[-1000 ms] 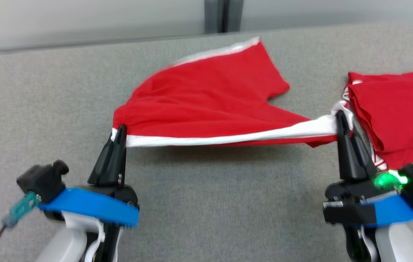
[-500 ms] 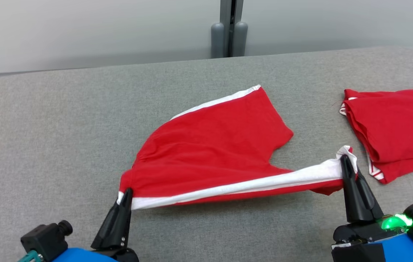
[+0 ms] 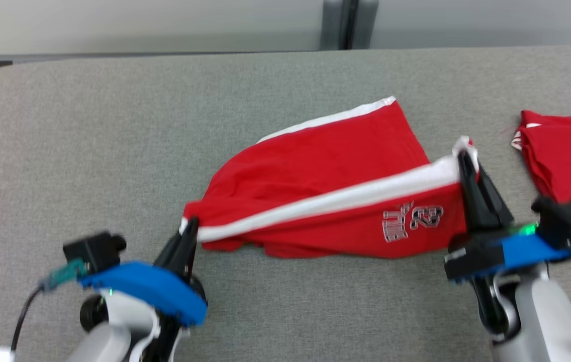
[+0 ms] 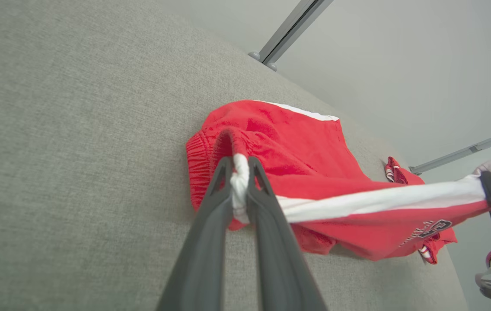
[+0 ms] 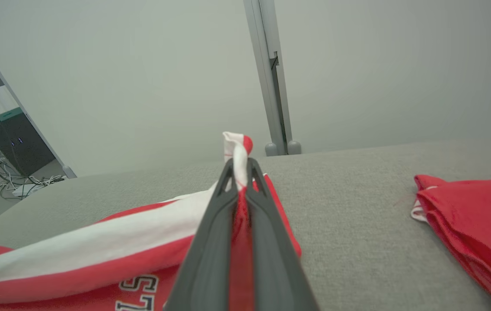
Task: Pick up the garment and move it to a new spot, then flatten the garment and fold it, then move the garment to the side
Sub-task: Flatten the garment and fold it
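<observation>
Here, a grey cloth table (image 3: 114, 125) meets a pale wall (image 3: 165, 20), with a metal post (image 3: 348, 22) at 12 o'clock. The red shorts (image 3: 325, 171) sit at centre, their long axis running from 8 to 2 o'clock and their white stripe taut. My left gripper (image 3: 191, 226) pinches the 8 o'clock end. My right gripper (image 3: 464, 158) pinches the 2 o'clock end. A folded red garment (image 3: 567, 151) lies at 3 o'clock.

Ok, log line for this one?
left gripper: shut on shorts | right gripper: shut on shorts | white stripe taut between
</observation>
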Available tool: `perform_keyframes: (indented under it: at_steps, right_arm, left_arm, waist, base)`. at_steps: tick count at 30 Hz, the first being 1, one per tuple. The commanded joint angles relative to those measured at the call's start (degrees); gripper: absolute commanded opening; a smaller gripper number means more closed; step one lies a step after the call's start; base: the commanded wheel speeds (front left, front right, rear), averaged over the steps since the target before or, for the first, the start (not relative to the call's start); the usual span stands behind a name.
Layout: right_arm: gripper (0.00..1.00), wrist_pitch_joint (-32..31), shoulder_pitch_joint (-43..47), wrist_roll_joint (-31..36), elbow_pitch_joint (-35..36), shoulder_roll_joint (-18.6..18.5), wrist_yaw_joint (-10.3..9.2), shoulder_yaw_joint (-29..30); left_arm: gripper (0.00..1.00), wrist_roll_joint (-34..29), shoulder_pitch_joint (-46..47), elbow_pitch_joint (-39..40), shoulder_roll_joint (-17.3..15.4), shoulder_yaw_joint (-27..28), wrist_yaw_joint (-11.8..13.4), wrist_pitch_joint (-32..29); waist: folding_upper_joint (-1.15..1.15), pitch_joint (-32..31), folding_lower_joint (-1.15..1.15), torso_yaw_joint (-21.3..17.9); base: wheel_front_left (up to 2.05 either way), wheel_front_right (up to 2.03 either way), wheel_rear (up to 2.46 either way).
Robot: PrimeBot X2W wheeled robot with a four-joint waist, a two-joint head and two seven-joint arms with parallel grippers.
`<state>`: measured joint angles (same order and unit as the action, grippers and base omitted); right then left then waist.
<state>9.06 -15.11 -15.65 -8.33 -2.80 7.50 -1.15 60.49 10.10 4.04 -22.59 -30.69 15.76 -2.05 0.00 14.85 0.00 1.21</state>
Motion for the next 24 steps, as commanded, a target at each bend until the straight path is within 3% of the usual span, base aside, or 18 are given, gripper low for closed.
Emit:
perform_keyframes:
  at_steps: [1,8,14,15,17,18,19,22,24]
  right_arm:
    - [0.0,-0.4,-3.0,0.7,-2.0,-0.2,-0.01,0.3]
    - [0.0,0.5,-18.4,3.0,-17.6,-0.2,-0.01,1.6]
    - [0.0,2.6,-28.7,5.3,-30.9,-0.2,-0.01,1.6]
    - [0.0,3.0,-30.2,5.8,-32.8,-0.2,-0.01,1.9]
    - [0.0,3.8,-32.7,6.6,-36.4,-0.2,-0.01,2.3]
    - [0.0,4.2,-33.7,7.0,-38.0,-0.2,-0.01,2.6]
    - [0.0,4.5,-34.7,7.4,-39.4,-0.2,-0.01,2.8]
    - [0.0,5.3,-37.2,8.6,-43.0,-0.2,-0.01,3.8]
    - [0.3,5.8,-38.3,9.1,-44.7,-0.2,-0.01,4.2]
  left_arm:
    - [0.0,0.0,2.8,-1.4,0.5,-0.1,-0.3,-0.9]
    - [0.0,-1.0,15.6,-10.1,2.7,-1.0,-0.6,-5.7]
    - [0.0,-1.9,21.0,-14.4,4.6,-2.2,-1.2,-6.8]
    - [0.07,-2.0,21.5,-14.7,4.8,-2.3,-1.3,-6.7]
    - [0.48,-2.2,22.3,-15.4,5.4,-2.5,-1.6,-6.5]
    - [0.91,-2.3,22.6,-15.5,5.7,-2.6,-1.7,-6.2]
    - [1.0,-2.5,22.7,-15.7,5.8,-2.7,-1.8,-5.9]
    - [1.0,-2.9,22.7,-15.5,5.9,-2.8,-2.3,-5.1]
    - [1.0,-3.1,22.0,-14.9,5.9,-2.7,-2.5,-4.2]
  waist:
    - [0.0,1.2,0.0,0.9]
    - [0.0,5.1,0.0,2.1]
    - [0.0,7.6,0.0,2.7]
    - [0.0,8.0,0.0,2.9]
    - [0.0,8.5,0.0,3.3]
    - [0.0,8.6,0.0,3.5]
    - [0.0,8.8,0.0,3.7]
    - [0.0,8.9,0.0,4.2]
    - [0.0,8.9,0.0,4.4]
  base:
    - [0.0,0.0,0.0]
    - [0.0,0.0,0.0]
    - [0.0,0.0,0.0]
    - [0.0,0.0,0.0]
    - [0.0,0.0,0.0]
    - [0.0,0.0,0.0]
    - [0.0,0.0,0.0]
    - [0.0,0.0,0.0]
    - [0.0,0.0,0.0]
